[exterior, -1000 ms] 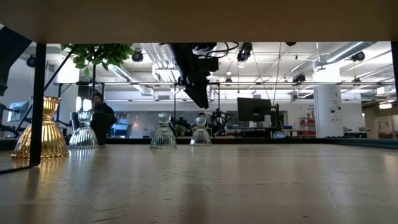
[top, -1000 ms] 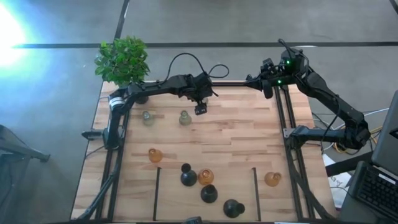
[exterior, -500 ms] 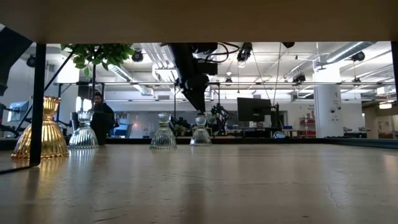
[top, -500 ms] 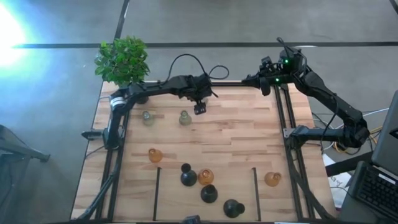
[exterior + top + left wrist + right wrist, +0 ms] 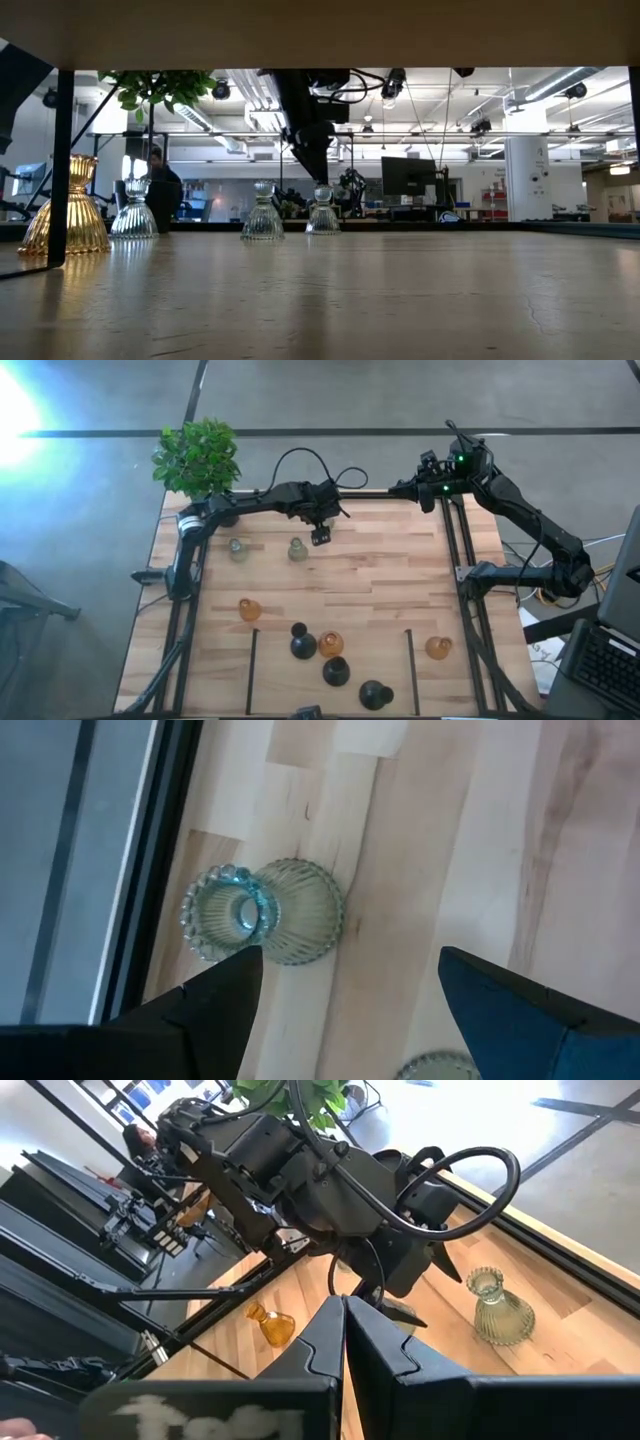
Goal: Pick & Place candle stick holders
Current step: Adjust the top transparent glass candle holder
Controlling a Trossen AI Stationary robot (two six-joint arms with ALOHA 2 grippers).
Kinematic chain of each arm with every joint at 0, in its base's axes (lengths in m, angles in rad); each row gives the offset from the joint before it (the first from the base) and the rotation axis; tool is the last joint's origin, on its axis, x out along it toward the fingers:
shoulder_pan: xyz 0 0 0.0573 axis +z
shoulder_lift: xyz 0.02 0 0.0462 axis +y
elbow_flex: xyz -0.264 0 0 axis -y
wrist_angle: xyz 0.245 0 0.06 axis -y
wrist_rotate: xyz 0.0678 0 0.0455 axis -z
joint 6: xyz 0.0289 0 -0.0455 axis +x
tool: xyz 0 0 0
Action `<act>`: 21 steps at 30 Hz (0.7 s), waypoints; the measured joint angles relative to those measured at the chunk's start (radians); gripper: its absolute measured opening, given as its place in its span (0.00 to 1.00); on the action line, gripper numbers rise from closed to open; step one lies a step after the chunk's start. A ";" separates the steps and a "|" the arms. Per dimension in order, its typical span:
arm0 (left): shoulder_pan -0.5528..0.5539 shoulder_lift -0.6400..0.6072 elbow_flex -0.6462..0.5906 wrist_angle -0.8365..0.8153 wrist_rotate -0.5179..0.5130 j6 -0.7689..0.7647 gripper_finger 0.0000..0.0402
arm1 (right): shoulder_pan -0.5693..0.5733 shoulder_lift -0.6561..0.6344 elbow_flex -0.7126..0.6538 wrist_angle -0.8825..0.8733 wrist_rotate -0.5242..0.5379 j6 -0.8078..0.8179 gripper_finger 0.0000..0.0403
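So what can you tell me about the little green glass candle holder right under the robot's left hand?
The pale green candle holder looks like ribbed see-through glass, with a wide bulb base, a narrow neck and a beaded rim round its open top. It stands upright on the wooden table, near the far edge, with a second pale one to its side. Nothing touches it. The left gripper hangs open just above and beside it.

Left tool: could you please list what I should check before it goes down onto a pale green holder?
1. Left tool open: ok.
2. Pale green holder centred between its fingers: not ok, it sits off toward one finger.
3. That holder upright on the table: ok.
4. Second holder apart from it: ok.
5. Right tool shut and waiting near the table's far right corner: ok.
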 joint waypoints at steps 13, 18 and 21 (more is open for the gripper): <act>0.003 0.002 0.000 0.007 0.023 0.003 0.76 | 0.000 0.000 0.000 -0.001 0.004 0.007 0.02; 0.003 0.004 0.000 0.011 0.017 0.008 0.76 | 0.000 -0.001 0.000 -0.001 0.006 0.008 0.02; 0.003 0.015 0.000 0.014 0.026 0.008 0.76 | 0.000 -0.001 0.000 -0.001 0.016 0.009 0.02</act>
